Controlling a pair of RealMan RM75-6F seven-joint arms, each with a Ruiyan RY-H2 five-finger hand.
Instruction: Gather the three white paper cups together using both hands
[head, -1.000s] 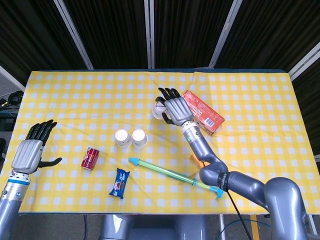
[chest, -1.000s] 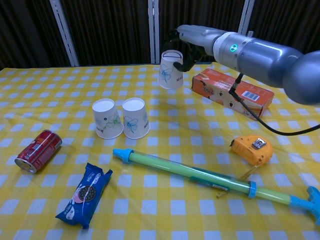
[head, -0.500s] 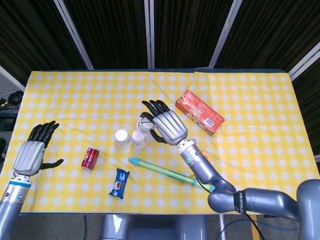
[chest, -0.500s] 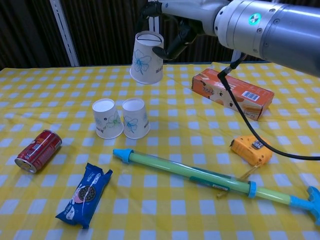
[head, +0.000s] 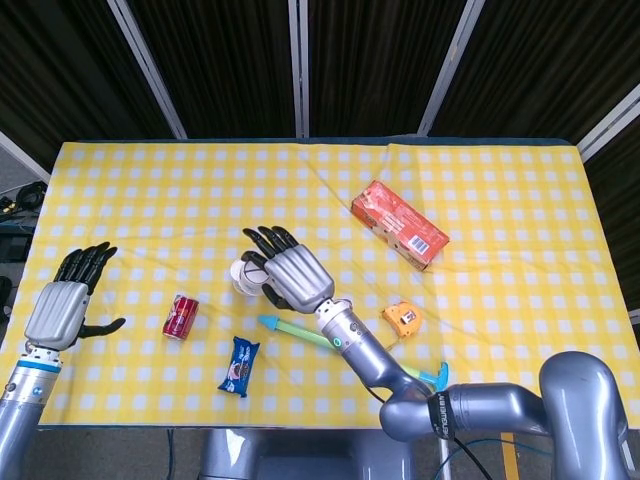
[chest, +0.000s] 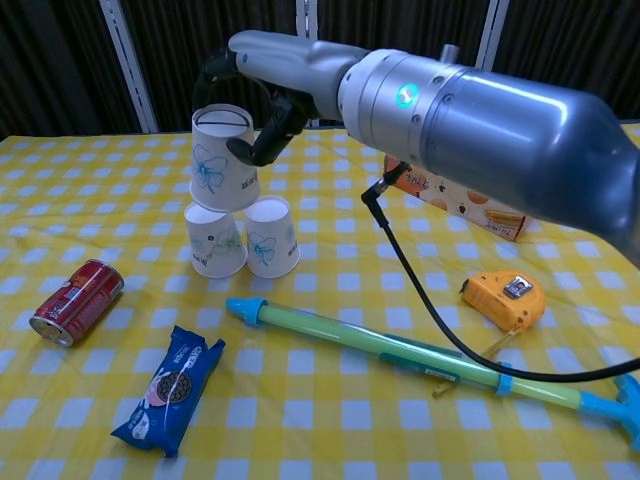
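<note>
From the head view, your right hand (head: 288, 277) sits over the cup cluster, fingers wrapped around a white paper cup (head: 243, 272) that peeks out at its left edge; the two other cups are mostly hidden beneath the hand here. Your left hand (head: 62, 306) hangs off at the far left edge of the table (head: 500, 180), fingers apart, holding nothing, well apart from the cups. A red soda can (head: 181, 317) lies between that hand and the cluster, a blue cookie packet (head: 239, 365) below it, and the orange box (head: 400, 225) lies off to the right.

Chest view now: your right hand (chest: 262, 110) grips the lifted cup (chest: 222, 158) from behind, upside down and a little tilted. It hangs just above the two standing cups, the left one (chest: 215, 239) and the right one (chest: 271, 236), which touch each other; its rim looks to overlap the left cup's top. The water squirter (chest: 420, 352) lies in front, with the orange tape measure (chest: 503, 297) to the right.
</note>
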